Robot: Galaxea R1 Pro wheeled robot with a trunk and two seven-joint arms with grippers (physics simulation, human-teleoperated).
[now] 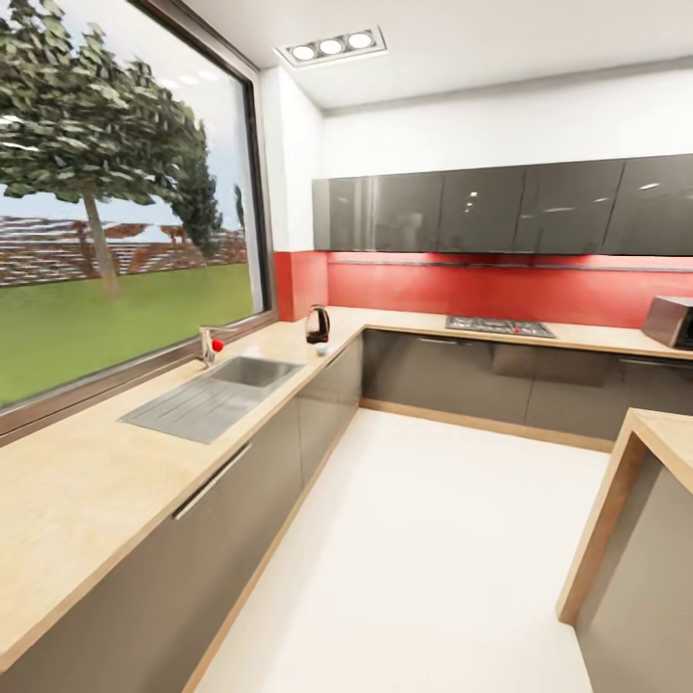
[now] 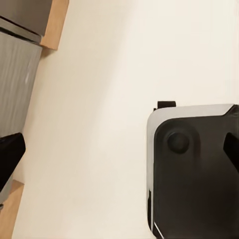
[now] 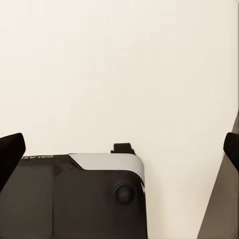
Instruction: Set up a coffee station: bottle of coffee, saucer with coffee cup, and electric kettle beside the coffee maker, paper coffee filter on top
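Kitchen desk point(image 1: 87, 491) ran lower left; electric kettle point(image 1: 318, 325) stood mid-frame. Both grippers' jaws looked released, empty. Advise driving closer before reaching.

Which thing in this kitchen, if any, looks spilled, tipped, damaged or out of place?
Nothing stands out. The electric kettle stands upright on the countertop near the corner, a small white item beside it is too small to identify, the sink looks tidy, and the pale floor shows no spill.

Faint lettering on the robot base point(image 3: 69, 199) is too cut off to read.
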